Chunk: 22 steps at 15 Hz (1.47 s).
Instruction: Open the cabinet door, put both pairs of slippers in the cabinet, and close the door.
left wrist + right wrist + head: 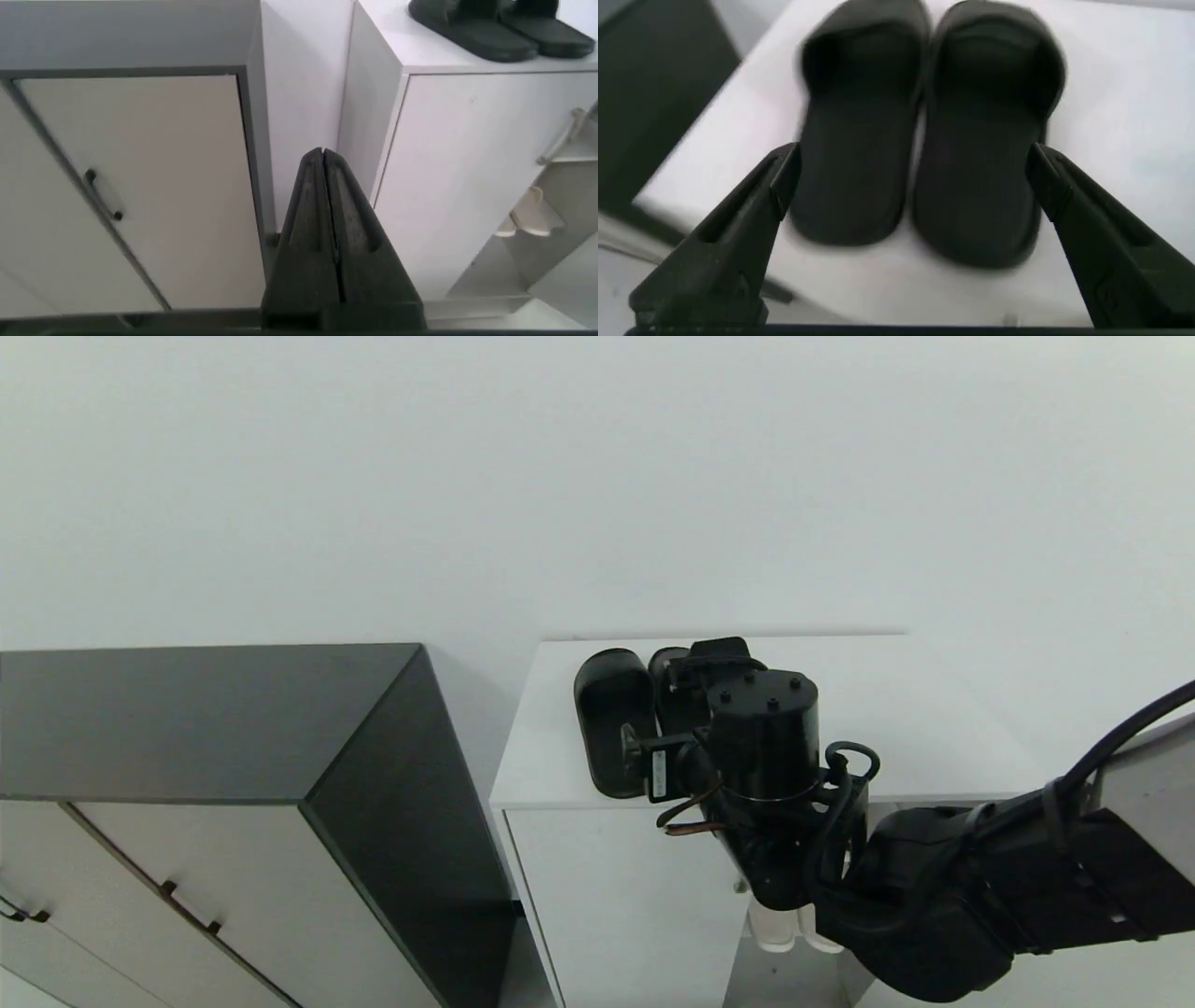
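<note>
Black slippers [859,140] are laid paired atop the white cabinet [560,747], long axes aligned ahead of the right gripper [913,159], which is spread wide and empty. The left gripper [323,163] is pressed closed, empty and farther off.

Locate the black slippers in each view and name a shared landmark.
Head view: black slippers atop the white cabinet, mid-frame.
Left wrist view: far off, on that cabinet's top.
Right wrist view: close, inside the open right pincer.
Shared landmark: the white cabinet top.
</note>
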Motion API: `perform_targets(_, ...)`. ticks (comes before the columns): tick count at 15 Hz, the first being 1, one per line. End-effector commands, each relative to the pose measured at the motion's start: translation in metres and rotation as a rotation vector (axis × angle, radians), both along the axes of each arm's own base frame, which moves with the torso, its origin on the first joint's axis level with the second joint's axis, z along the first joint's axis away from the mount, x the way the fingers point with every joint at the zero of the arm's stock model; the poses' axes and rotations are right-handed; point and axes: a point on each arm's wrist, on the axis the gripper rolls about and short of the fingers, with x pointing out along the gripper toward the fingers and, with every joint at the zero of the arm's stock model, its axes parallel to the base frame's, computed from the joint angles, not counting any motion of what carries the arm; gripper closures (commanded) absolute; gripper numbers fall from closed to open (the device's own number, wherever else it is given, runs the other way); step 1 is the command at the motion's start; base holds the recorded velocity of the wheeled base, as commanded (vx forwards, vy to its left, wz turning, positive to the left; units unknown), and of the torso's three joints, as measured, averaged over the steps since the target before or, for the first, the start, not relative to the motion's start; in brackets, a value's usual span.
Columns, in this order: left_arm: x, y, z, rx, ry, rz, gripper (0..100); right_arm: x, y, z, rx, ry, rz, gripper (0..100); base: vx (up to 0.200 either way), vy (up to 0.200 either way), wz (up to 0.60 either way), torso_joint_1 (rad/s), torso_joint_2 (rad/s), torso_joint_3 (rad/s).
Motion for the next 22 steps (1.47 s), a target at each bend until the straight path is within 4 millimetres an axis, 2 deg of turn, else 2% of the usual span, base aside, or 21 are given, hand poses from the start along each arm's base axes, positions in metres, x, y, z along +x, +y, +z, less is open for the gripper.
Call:
perform_targets(1, 0.0, 0.0, 0.0, 0.0, 0.0, 0.001, 100, 0.0, 0.002, 0.002, 0.002, -0.005, 0.008, 0, 0.2, 0.0, 0.0, -0.002, 0.01, 0.002)
perform_targets(3, 0.0, 0.0, 0.0, 0.001, 0.0, 0.001, 100, 0.007, 0.008, -0.002, -0.009, 0.006, 0.014, 0, 0.2, 0.0, 0.0, 0.002, 0.0, 0.002)
perform_targets(10, 0.0, 0.0, 0.0, 0.003, 0.0, 0.001, 100, 0.018, 0.015, -0.016, -0.027, 0.036, 0.051, 0, 0.0, 0.0, 0.0, 0.0, 0.0, 0.0)
perform_targets(17, 0.0, 0.0, 0.0, 0.001, 0.0, 0.001, 100, 0.06, 0.021, -0.03, -0.029, 0.05, 0.019, 0, 0.0, 0.0, 0.0, 0.0, 0.0, 0.0)
perform_targets(22, 0.0, 0.0, 0.0, 0.001, 0.0, -0.001, 100, 0.077, 0.03, -0.029, -0.04, 0.061, 0.005, 0, 0.0, 0.0, 0.0, 0.0, 0.0, 0.0)
